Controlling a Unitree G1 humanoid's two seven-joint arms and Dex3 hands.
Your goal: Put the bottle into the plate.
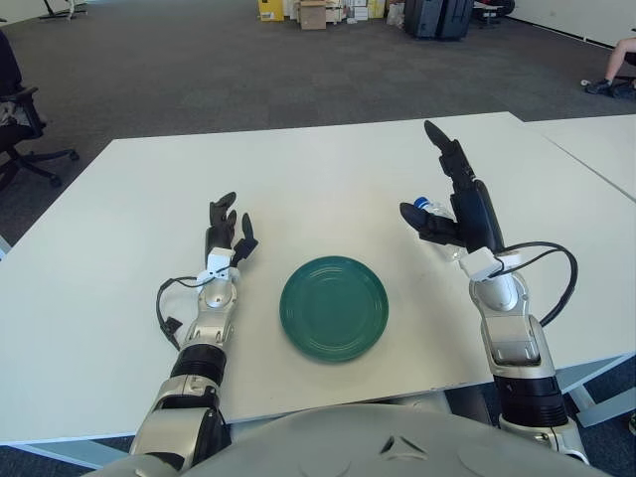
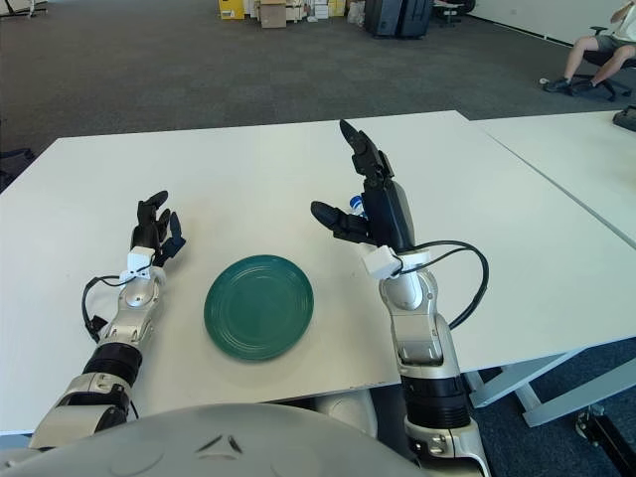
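Note:
A dark green plate point(image 1: 334, 306) lies on the white table point(image 1: 298, 169) near its front edge, between my two hands. The clear bottle point(image 1: 424, 205) lies on the table to the right of the plate and a little farther back. Only its blue cap end and a sliver of the body show behind my right hand. My right hand point(image 1: 429, 174) is raised above the table in front of the bottle, fingers spread open and pointing up, holding nothing. My left hand point(image 1: 227, 231) shows left of the plate, low over the table, fingers relaxed and open.
A second white table point(image 1: 596, 139) adjoins at the right. A black office chair point(image 1: 15, 119) stands off the far left. Boxes and dark cases point(image 1: 437, 15) line the back of the carpeted room, and a seated person point(image 1: 611, 70) shows far right.

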